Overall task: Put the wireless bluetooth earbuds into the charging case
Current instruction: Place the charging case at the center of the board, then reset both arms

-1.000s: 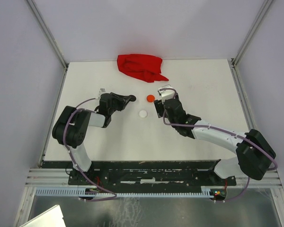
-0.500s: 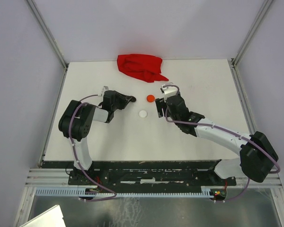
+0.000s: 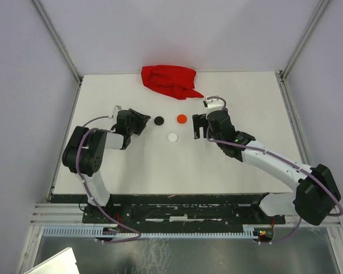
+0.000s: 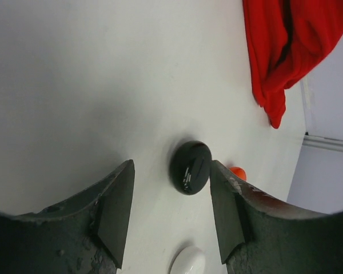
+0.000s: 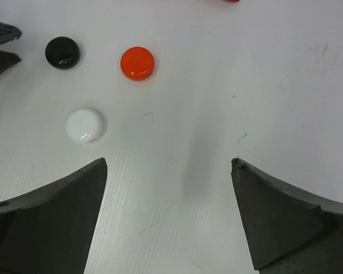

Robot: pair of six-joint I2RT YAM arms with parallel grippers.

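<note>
Finding no wireless bluetooth earbuds in any view: none on the bare table (image 3: 131, 165), none in either gripper; unable to tell whether hidden inside the cases or under the cloth. Counting three round charging cases, all shut and lying flat at the far middle of the table: black case (image 4: 190, 167) on the left, orange-red case (image 5: 137, 63) just to its right, white case (image 5: 84, 125) nearer, between the two, all apart from one another. Seeing into none of them; recording contents as unknown. Noting the left gripper (image 4: 171, 162) as released, with jaws apart, low over the table and grasping nothing; placing the black case just beyond its tips, in line with the gap, touching neither. Noting the right gripper (image 5: 169, 165) as spread wide and empty, hovering to the right of the orange-red and white cases. Listing a crumpled red cloth (image 3: 170, 81) at the far edge, clear of the cases. Judging the hazards:
- pinching a glossy round case off-centre and shooting it sideways across the smooth table;
- knocking one case into its neighbour while reaching;
- failing to get a shut lid open;
- matching earbuds to a case of the wrong colour.
</note>
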